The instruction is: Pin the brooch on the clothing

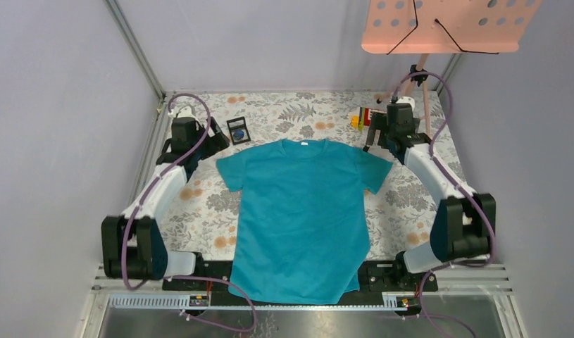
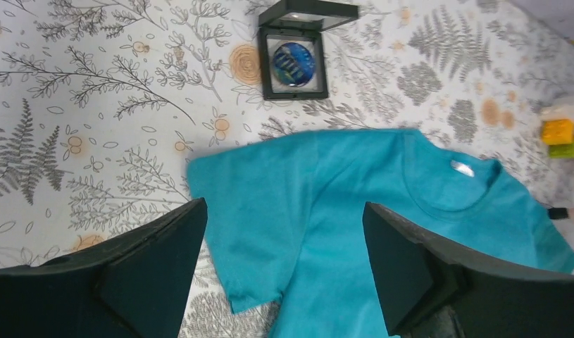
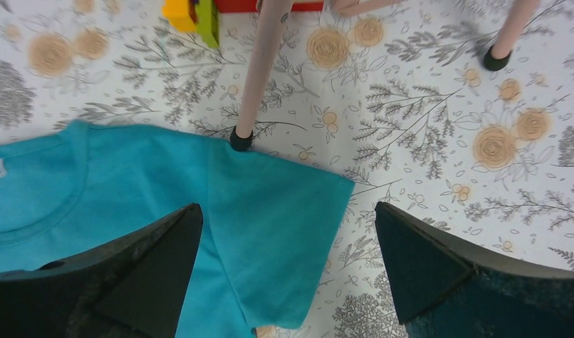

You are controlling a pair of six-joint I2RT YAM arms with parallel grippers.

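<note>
Left gripper [image 2: 284,211]: jaws wide, nothing held, hovering over T-shirt [image 2: 354,176] at its left sleeve/shoulder. Right gripper [image 3: 287,211]: also wide, empty, above right sleeve.

Brooch [image 2: 294,61]: not picked yet. Sitting face-up inside black frame [image 2: 296,94] on table [image 2: 94,84], just past left shoulder, apart from cloth.

Step in hand, prob: adjust shirt at sleeves w/ both grippers; after that, fetch brooch w/ left, since nearest.
- Move fwd over frame, centre on disc, come down vertical.
- Narrow jaws before descent so tips land inside frame rim, not astride it; otherwise whole frame likely lifts.
- Disc thin and flat, so grip by edges, low and gentle. Pin side not visible, can't tell how it's seated.
- Keep right ready to hold cloth taut near chest for pinning.
- Watch stand leg [image 3: 240,139]: foot touching cloth edge at right shoulder, snag risk if shirt gets dragged.

Orientation:
- Shirt flat, long axis near–far in top view. Collar w/ neck label [image 2: 461,167] at far end, hem at near edge over arm bases, sleeves out left/right.
- Brooch round, no long axis; blue face up.
</note>
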